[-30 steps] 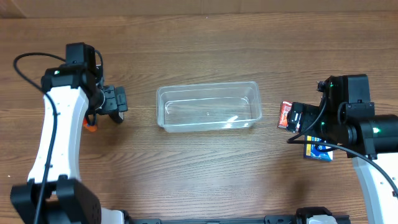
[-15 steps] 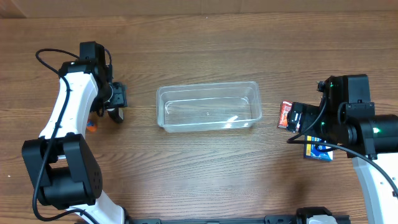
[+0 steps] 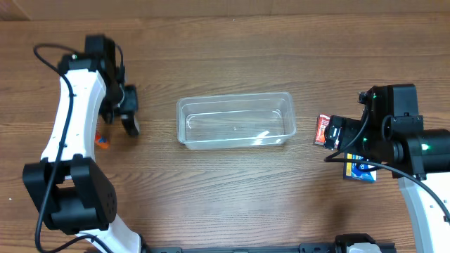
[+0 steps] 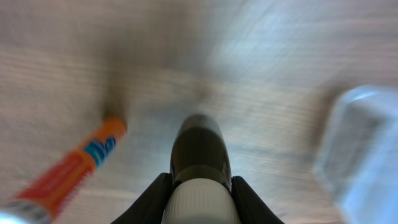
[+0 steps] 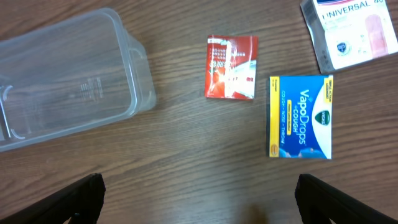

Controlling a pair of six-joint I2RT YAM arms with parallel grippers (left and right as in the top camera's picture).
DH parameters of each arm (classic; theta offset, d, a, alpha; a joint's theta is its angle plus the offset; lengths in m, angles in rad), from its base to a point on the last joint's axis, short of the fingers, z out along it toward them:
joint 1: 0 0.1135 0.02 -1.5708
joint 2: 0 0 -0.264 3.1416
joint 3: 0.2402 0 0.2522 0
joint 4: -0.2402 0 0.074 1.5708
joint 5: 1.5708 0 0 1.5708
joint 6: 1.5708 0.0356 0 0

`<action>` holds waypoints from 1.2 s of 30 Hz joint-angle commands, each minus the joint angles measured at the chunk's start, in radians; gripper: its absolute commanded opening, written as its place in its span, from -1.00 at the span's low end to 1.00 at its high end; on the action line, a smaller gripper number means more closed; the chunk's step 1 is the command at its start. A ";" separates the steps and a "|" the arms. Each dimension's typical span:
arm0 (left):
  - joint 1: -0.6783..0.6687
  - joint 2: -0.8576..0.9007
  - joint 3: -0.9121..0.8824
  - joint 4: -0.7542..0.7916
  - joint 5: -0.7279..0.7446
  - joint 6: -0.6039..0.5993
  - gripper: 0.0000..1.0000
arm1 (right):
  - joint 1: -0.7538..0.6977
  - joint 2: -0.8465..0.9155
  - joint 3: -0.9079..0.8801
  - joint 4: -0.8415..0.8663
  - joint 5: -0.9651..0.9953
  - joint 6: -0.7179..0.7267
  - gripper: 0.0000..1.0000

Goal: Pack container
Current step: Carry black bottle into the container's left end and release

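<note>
- At the middle of the wooden table (image 3: 225,204), the clear container (image 3: 235,130) is sitting upright and empty, between the two arms.
- To its right, the right gripper (image 5: 202,199) is hovering above the tabletop, jaws spread wide and holding nothing.
- Well left of the container, the left gripper (image 3: 131,118) is clamping a small dark bottle (image 4: 199,149) with a white cap, though its wrist view is blurring heavily.
- Beyond the right gripper, a white plaster box (image 5: 348,31), a blue-and-yellow VapoDrops box (image 5: 300,117) and a red packet (image 5: 231,66) are lying flat, apart from the container.
- Beside the left gripper, an orange tube (image 4: 68,171) is standing on the wood.

white arms (image 3: 65,130), black joints (image 3: 98,50)
</note>
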 commanded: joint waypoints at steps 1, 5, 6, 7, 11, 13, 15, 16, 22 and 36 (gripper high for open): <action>-0.121 -0.101 0.220 -0.072 0.056 -0.047 -0.92 | 0.004 0.000 0.019 0.002 0.009 -0.010 1.00; -0.331 -0.183 0.261 -0.070 0.056 -0.149 -0.92 | 0.004 0.000 0.018 0.002 0.009 -0.010 1.00; -0.375 -0.177 0.249 -0.069 0.050 -0.158 -0.92 | 0.004 0.000 0.019 0.002 0.009 -0.010 1.00; -0.405 -0.166 0.234 -0.068 0.042 -0.181 -0.92 | 0.004 0.000 0.019 0.002 0.009 -0.010 1.00; -0.447 -0.093 0.142 -0.035 0.033 -0.258 -0.92 | 0.004 0.000 0.019 -0.002 0.009 -0.010 1.00; -0.446 -0.057 0.082 0.024 0.033 -0.260 -0.92 | 0.004 0.000 0.018 -0.005 0.009 -0.010 1.00; -0.446 -0.020 0.034 0.089 0.026 -0.256 -0.92 | 0.004 0.000 0.019 -0.005 0.009 -0.010 1.00; -0.444 -0.004 0.015 0.116 0.023 -0.256 -0.92 | 0.004 0.000 0.019 -0.005 0.009 -0.010 1.00; -0.444 0.060 -0.027 0.202 -0.108 -0.256 -0.92 | 0.004 0.000 0.018 -0.004 0.009 -0.010 1.00; -0.444 0.068 -0.057 0.242 -0.064 -0.261 -0.44 | 0.004 0.000 0.019 -0.005 0.009 -0.010 1.00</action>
